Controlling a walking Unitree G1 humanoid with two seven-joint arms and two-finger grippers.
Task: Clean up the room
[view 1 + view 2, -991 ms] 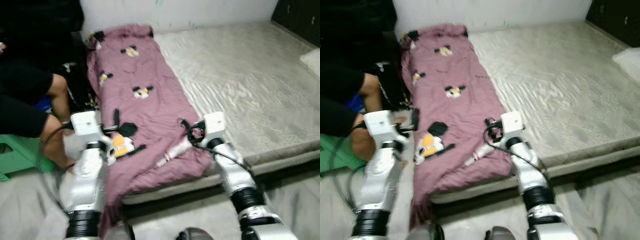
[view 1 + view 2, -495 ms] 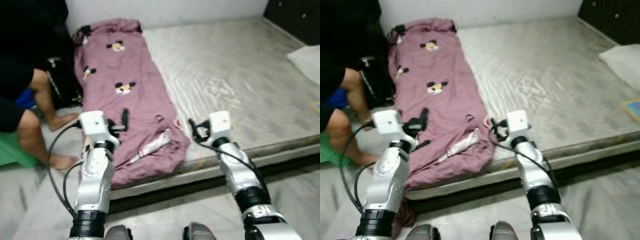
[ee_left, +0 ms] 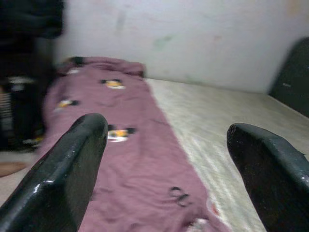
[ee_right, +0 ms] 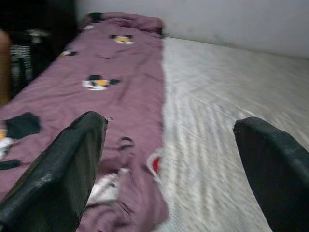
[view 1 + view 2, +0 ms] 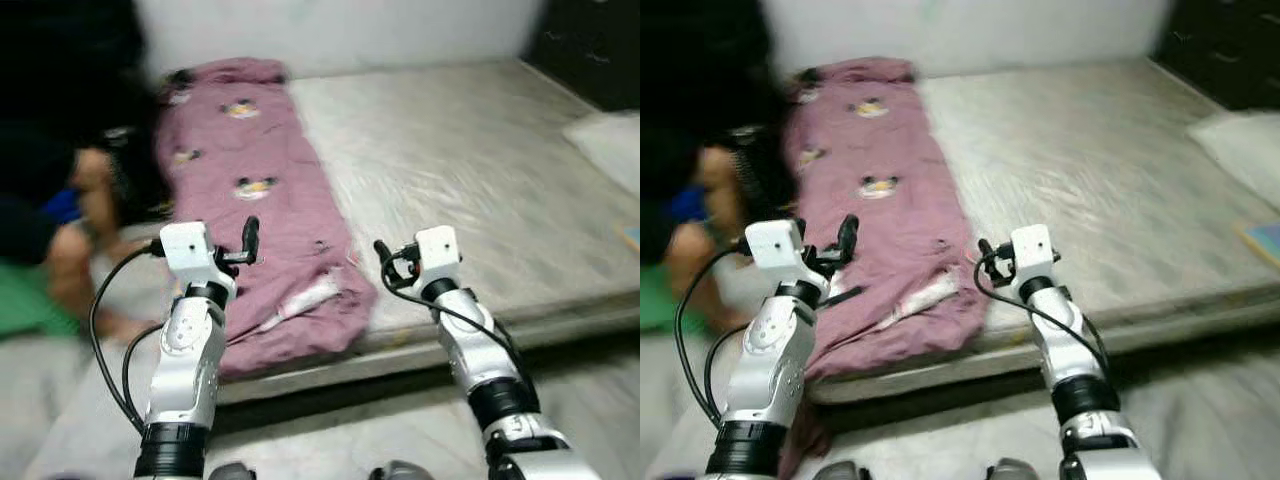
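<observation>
Left gripper (image 3: 164,159): raised, level, jaws wide, holding nothing.
Right gripper (image 4: 169,169): raised, level, jaws wide, holding nothing.
One purple blanket (image 5: 262,215): folded long on the bare mattress (image 5: 470,160), ahead of and below both sets of jaws.
One pillow (image 5: 1240,140): far beyond the right jaws, seen from the head.
One seated person (image 5: 60,190): outside the left jaws, blurred.

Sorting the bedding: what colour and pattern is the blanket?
Mauve-pink blanket with cartoon mouse prints; clearest in the left eye view.
</observation>
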